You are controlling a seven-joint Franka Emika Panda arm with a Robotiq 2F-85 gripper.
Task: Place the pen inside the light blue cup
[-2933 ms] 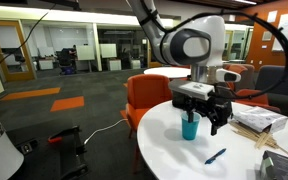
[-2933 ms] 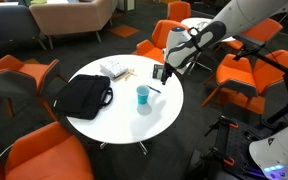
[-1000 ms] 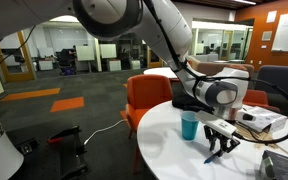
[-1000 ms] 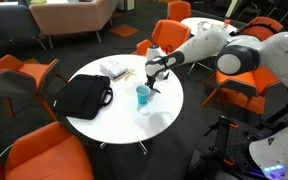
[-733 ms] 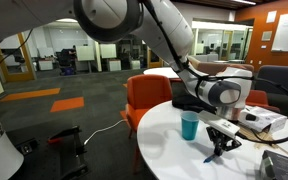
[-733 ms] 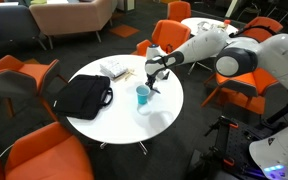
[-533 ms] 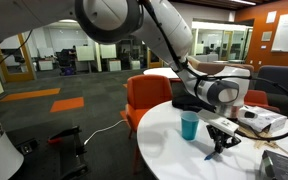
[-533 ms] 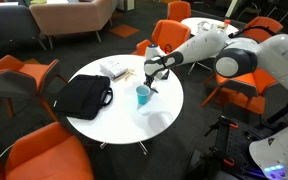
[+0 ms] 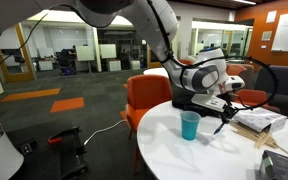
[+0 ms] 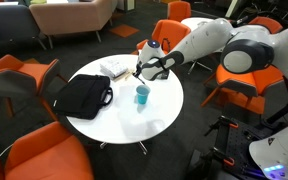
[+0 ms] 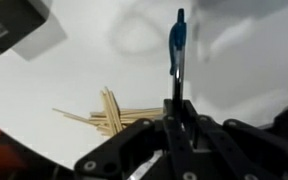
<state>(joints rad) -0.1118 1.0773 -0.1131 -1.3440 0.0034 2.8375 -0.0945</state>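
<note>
The dark blue pen [image 11: 176, 45] sticks out from between the fingertips of my gripper [image 11: 179, 112], which is shut on its upper end. In an exterior view the gripper [image 9: 224, 106] hangs above the white table [image 9: 169, 150] with the pen [image 9: 220, 121] pointing down, just right of the light blue cup [image 9: 190, 126]. In the other exterior view the gripper [image 10: 140, 71] is above and slightly behind the cup [image 10: 142, 95], which stands upright near the middle of the table; the pen is too small to make out there.
Pale wooden sticks [image 11: 109, 118] lie fanned out on the table beside a white box [image 9: 259, 120]. A black bag [image 10: 84, 96] lies on the table's far side from the arm. Orange chairs [image 10: 169, 40] ring the table.
The gripper shut on the pen where it lay on the table and has lifted it up.
</note>
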